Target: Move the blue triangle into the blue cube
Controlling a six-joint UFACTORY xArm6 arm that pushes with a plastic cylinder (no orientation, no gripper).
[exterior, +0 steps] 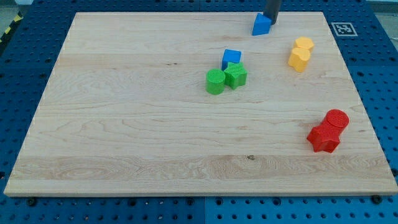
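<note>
Item 1: wooden board (124,124), pale, lying on a blue perforated table (385,74); a black-and-white marker tag (341,28) sits just off the board's top right corner.

Item 2: our rod, dark, entering at the view's top; my tip (270,20) stands at the upper right edge of the blue triangle (262,25), touching it or just beside it, we cannot tell which. We carry no jaws, so there is nothing apart or together to report.

Item 3: blue triangle, near the board's top edge, right of centre, well apart from the blue cube (231,58).

Item 4: blue cube, near the board's centre, below and to the view's left of the triangle. It touches the green block (236,74) directly beneath it, whose shape is irregular.

Item 5: green cylinder (215,81), touching the green block's left side.

Item 6: 2 yellow blocks, upper (304,44) and lower (299,59), touching, at the view's right.

Item 7: red cylinder (336,120) and red block (323,137), touching, at lower right
</note>
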